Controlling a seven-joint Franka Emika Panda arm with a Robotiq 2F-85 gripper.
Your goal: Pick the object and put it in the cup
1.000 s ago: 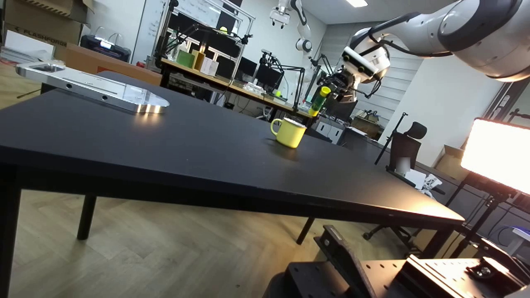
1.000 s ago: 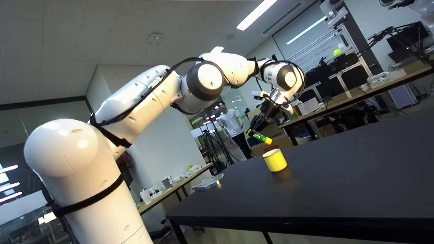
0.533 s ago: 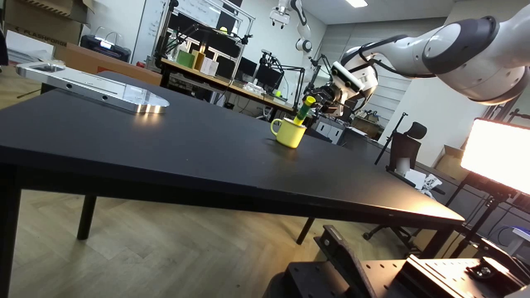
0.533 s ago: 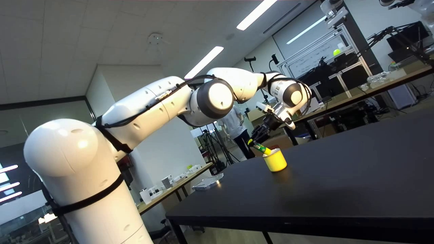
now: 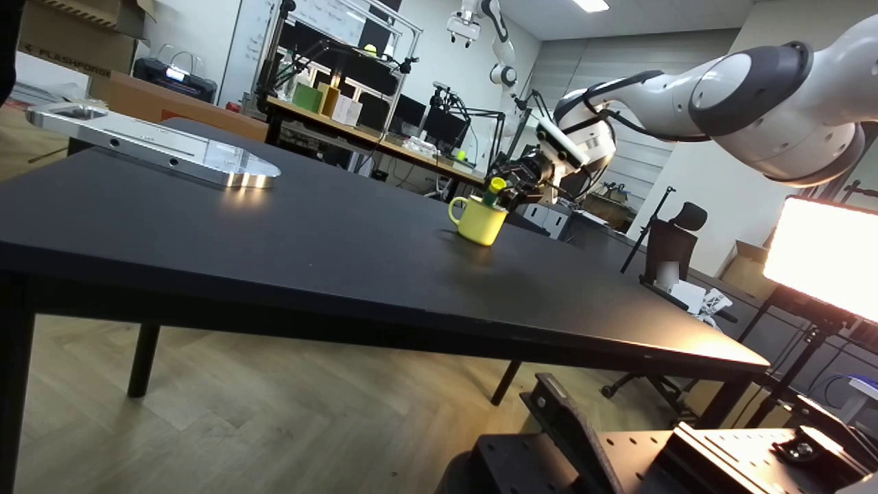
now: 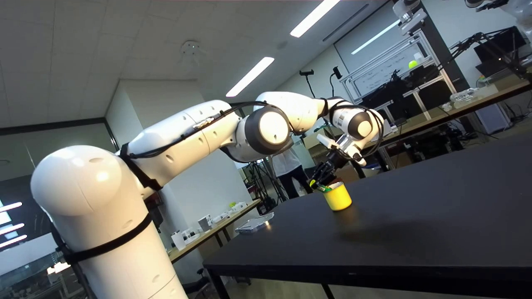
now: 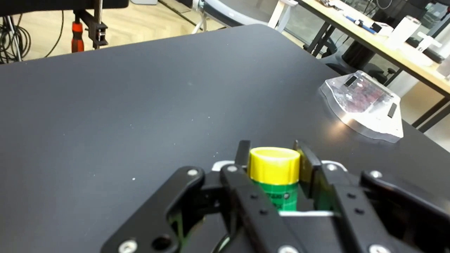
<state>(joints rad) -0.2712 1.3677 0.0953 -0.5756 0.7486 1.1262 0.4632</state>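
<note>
The object, a short yellow-and-green stick point(image 5: 497, 184), stands tilted in the cup point(image 5: 480, 223), a squat yellow mug with a handle. Its lower end is hidden inside the cup and its yellow cap sticks out above the rim. In an exterior view the stick point(image 6: 323, 188) leans at the far-left rim of the cup point(image 6: 338, 198). My gripper point(image 5: 511, 195) is right above the rim. In the wrist view the gripper point(image 7: 269, 143) has a finger on each side of the stick's cap point(image 7: 275, 168) and is shut on it. The cup is not clearly made out there.
The cup stands on a dark table point(image 5: 309, 254). A shiny metal plate point(image 5: 171, 151) lies on the table, also in the wrist view point(image 7: 362, 105). A bright light panel point(image 5: 823, 254) stands beyond the table. A person point(image 6: 289, 170) is in the background.
My gripper has moved down toward the cup with the stick between its fingers. The stick was above the cup and its lower end is now inside. The cup has not moved.
</note>
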